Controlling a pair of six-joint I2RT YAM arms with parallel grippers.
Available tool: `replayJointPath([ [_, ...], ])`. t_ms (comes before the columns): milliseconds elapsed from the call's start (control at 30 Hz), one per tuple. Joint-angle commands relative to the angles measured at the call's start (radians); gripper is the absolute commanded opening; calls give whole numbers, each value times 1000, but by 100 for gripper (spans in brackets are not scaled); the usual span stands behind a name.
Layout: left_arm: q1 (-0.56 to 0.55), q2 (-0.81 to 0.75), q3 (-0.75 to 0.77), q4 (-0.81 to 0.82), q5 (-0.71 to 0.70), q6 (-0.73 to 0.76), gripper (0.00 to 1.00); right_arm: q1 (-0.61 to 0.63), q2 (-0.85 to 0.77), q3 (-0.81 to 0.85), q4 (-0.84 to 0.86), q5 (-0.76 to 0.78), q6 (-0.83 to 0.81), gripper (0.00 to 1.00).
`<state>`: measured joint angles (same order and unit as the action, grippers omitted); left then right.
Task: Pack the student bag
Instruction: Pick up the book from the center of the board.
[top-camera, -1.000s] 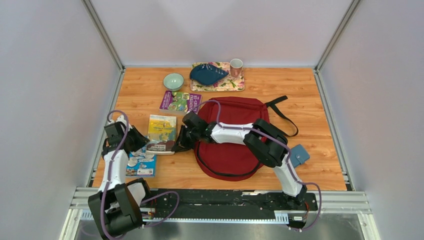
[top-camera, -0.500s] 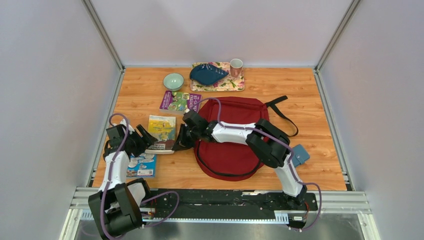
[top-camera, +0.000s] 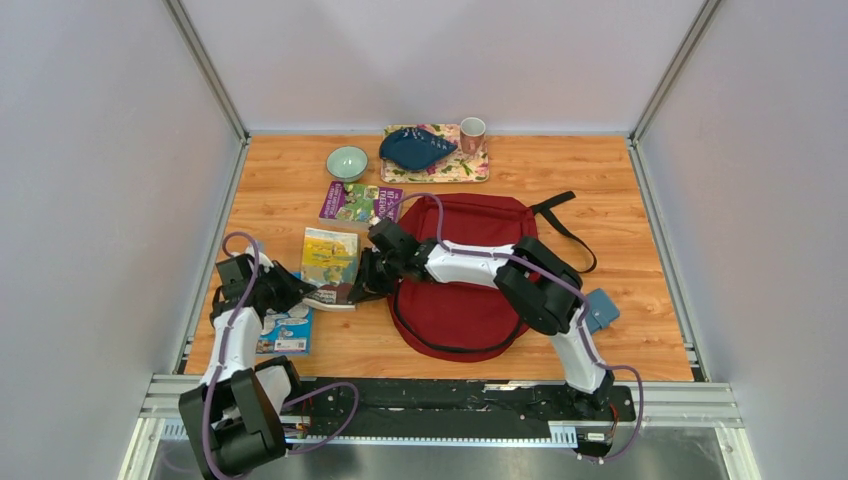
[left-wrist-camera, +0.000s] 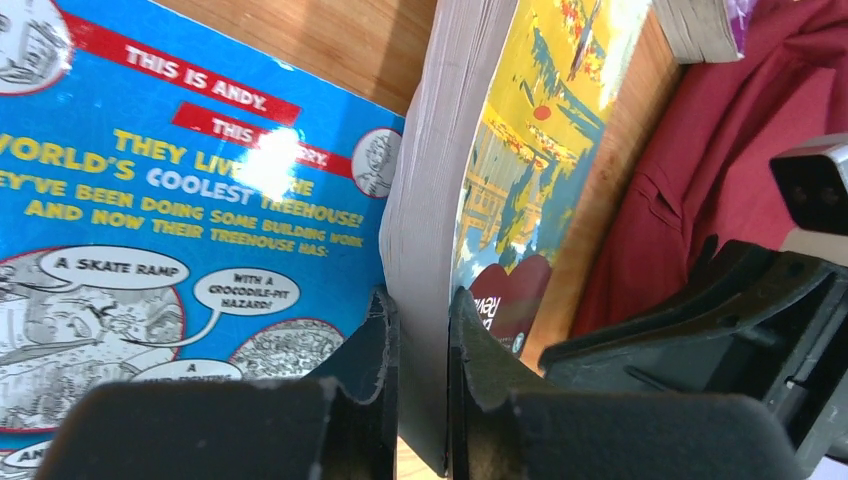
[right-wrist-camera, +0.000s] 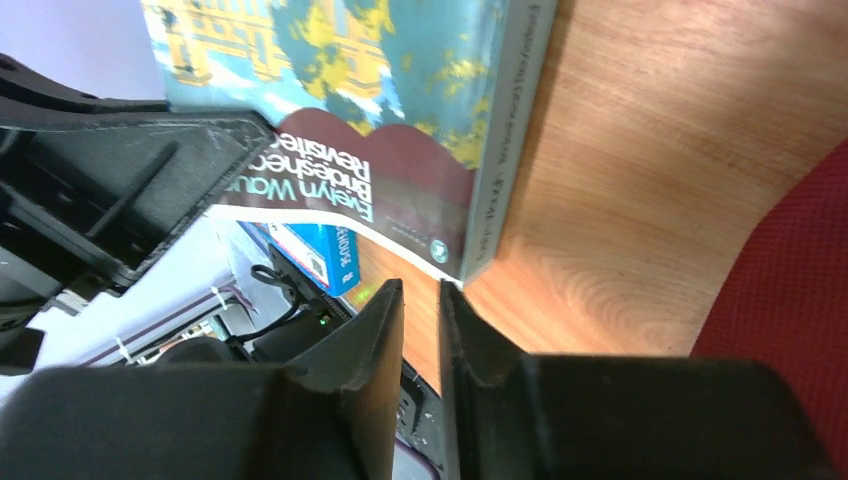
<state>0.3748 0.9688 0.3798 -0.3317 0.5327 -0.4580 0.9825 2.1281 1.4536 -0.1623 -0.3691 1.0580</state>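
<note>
Your left gripper (left-wrist-camera: 420, 330) has its jaws clamped on the page edge of the yellow-covered paperback (left-wrist-camera: 520, 170), lifting that side above the blue comic book (left-wrist-camera: 170, 200). Your right gripper (right-wrist-camera: 420, 310) sits with jaws nearly together, nothing between them, just off the paperback's near corner above the wooden counter (right-wrist-camera: 640, 150). The student bag (top-camera: 470, 265) lies flat mid-counter, right beside the paperback, with your right arm stretched across it.

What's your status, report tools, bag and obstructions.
Left tool shut on yellow paperback. Right tool near shut, empty, beside book's corner. Red bag flat under the right arm. No obstruction visible.
</note>
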Motion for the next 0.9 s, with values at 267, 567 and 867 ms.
replayJointPath([
  [267, -7, -162, 77, 106, 246, -267, 0, -77, -465, -148, -65, 173, -202, 58],
  [567, -5, -261, 157, 310, 368, -547, 0, -185, -905, -539, -51, 239, -121, 63],
  [867, -43, -331, -21, 848, 291, -910, 0, -183, -1125, -758, 186, 194, 61, 66],
])
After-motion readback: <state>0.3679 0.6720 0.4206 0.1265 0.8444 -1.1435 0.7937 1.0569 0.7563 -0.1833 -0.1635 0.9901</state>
